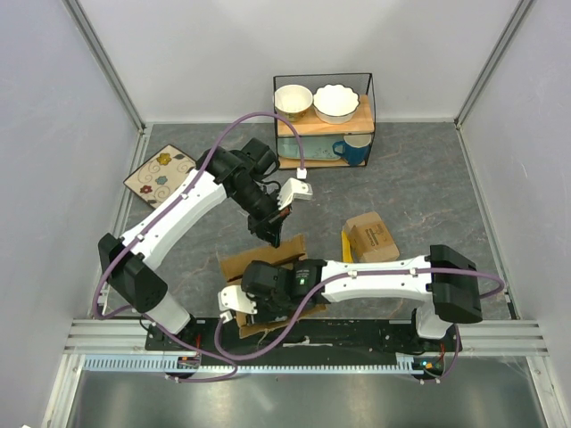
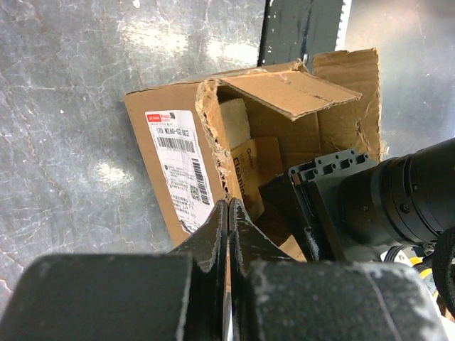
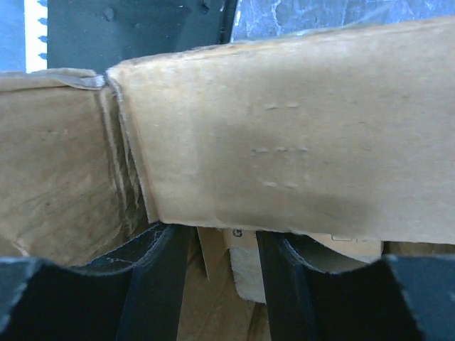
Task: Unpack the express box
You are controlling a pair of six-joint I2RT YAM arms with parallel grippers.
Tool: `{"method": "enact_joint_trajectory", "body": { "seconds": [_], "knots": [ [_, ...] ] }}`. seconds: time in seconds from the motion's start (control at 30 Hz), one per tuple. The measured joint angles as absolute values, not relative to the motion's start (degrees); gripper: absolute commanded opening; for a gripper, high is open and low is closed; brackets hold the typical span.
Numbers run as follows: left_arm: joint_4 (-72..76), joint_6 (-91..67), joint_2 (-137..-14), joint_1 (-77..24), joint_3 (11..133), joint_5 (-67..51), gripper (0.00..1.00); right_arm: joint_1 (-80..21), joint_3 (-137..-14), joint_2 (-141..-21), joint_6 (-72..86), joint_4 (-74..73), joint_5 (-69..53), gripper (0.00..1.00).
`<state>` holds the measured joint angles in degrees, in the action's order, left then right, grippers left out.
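The express box (image 1: 239, 265), brown cardboard, lies at the near middle of the table, mostly under my right wrist. In the left wrist view the express box (image 2: 146, 117) shows a white label (image 2: 178, 163), a torn-open top, one raised flap (image 2: 291, 89) and a printed package inside. My left gripper (image 2: 229, 206) is shut in the air above the box; it also shows in the top view (image 1: 272, 235). My right gripper (image 3: 224, 238) is open, its fingers reaching inside the box under a flap (image 3: 298, 142). In the top view my right gripper (image 1: 266, 301) is sunk in the box.
A smaller brown package (image 1: 373, 237) and a yellow utility knife (image 1: 346, 245) lie right of the box. A wire shelf (image 1: 370, 98) with two bowls and a blue mug (image 1: 354, 150) stands at the back. A flowered mat (image 1: 159, 175) lies at the back left.
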<state>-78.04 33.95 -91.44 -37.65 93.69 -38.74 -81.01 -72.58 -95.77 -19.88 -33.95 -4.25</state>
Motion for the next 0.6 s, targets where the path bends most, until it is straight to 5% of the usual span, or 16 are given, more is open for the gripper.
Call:
{"method": "enact_joint_trajectory", "body": {
  "seconds": [0.2,0.43,0.6],
  "knots": [
    [-79.2,34.0,-91.4,-37.8,93.7,-39.2,0.02,-83.0,-71.7,-95.9,-20.0,-32.5,-2.9,0.39],
    [-79.2,34.2,-91.3,-37.8,93.7,-39.0,0.02,-84.0,-70.1,-96.5,-20.1,-29.5,-2.2,0.01],
    [-79.2,34.4,-90.8,-37.8,93.3,-39.0,0.02,-84.2,-69.8,-96.9,-19.8,-28.5,-1.1,0.0]
  ]
}}
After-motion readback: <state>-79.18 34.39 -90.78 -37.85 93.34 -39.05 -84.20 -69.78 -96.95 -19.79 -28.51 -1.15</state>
